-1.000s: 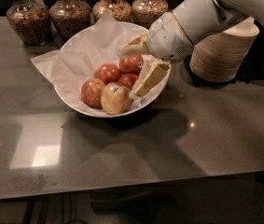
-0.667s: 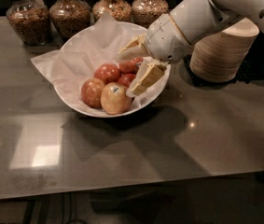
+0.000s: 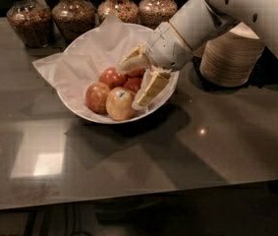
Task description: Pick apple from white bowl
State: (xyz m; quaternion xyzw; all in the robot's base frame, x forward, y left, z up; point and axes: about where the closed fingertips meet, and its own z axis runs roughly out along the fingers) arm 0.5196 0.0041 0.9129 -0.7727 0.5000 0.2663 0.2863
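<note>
The white bowl (image 3: 87, 114), wide and lined with crumpled white paper, sits on the grey counter. The apple (image 3: 120, 103), pale yellow with a small dark sticker, lies at the bowl's front, next to several redder apples (image 3: 97, 97). My gripper (image 3: 136, 80) is over the bowl's right side, just right of and above the apples. Its fingers (image 3: 150, 88) are spread apart and hold nothing; one reaches over the red apples at the back, the other hangs right beside the pale apple.
Several glass jars of grains (image 3: 72, 14) stand in a row behind the bowl. A stack of off-white paper bowls (image 3: 231, 56) stands to the right, behind my arm. The counter's front edge (image 3: 128, 195) runs across the bottom.
My gripper has moved a little left and down into the bowl, closer to the apples. The apples have not moved.
</note>
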